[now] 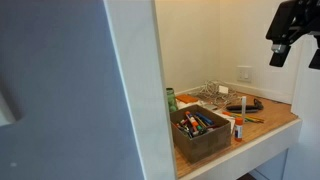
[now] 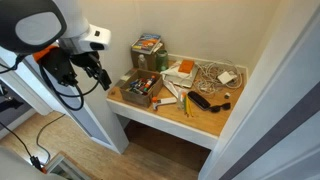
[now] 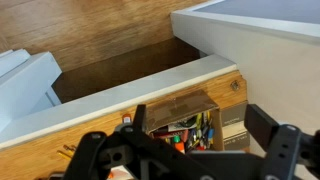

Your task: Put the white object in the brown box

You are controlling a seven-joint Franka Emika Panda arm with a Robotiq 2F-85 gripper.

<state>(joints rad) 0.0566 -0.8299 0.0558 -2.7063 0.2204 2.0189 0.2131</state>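
Fingers (image 3: 268, 128) spread, empty: I should lower the black gripper (image 3: 190, 160) squarely over the small white block (image 2: 226, 77), steering clear of the dark brown marker box (image 1: 205, 145).

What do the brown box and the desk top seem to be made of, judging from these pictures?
The brown box: probably cardboard. It is matte brown with thin straight walls, though thin wood is possible. The desk top: wood or wood-look laminate. It is warm light brown and smooth, and any grain is too small to tell. Its front edge looks painted white.
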